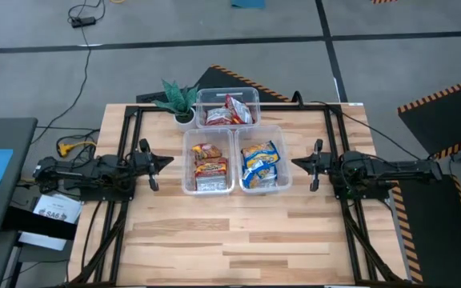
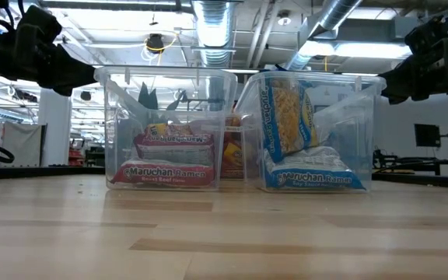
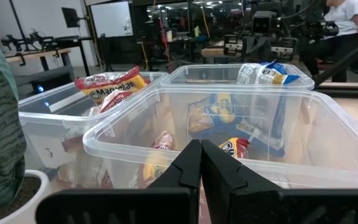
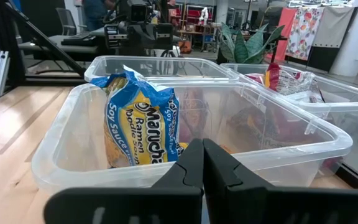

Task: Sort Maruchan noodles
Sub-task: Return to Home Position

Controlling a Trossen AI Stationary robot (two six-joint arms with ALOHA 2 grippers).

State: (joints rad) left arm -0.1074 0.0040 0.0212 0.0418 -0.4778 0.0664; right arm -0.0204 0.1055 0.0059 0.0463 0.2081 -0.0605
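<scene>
Three clear bins sit mid-table, each with Maruchan packets inside. The left bin [image 1: 208, 161] holds the red-and-yellow packets [image 1: 210, 166]. The right bin [image 1: 263, 159] holds the blue-and-silver packets [image 1: 260, 162], one standing upright [image 4: 143, 127]. The far bin [image 1: 227, 108] holds the red-and-silver packets [image 1: 235, 110]. My left gripper [image 1: 166, 160] hovers just left of the left bin, shut and empty. My right gripper [image 1: 297, 163] hovers just right of the right bin, shut and empty. Both point at the bins.
A small green potted plant [image 1: 179, 101] stands at the far-left corner of the bins, beside the far bin. Bare wooden tabletop [image 1: 238, 232] stretches toward the near edge. Black frame rails [image 1: 122, 136] run along both table sides. A person [image 3: 344, 12] shows in the room beyond.
</scene>
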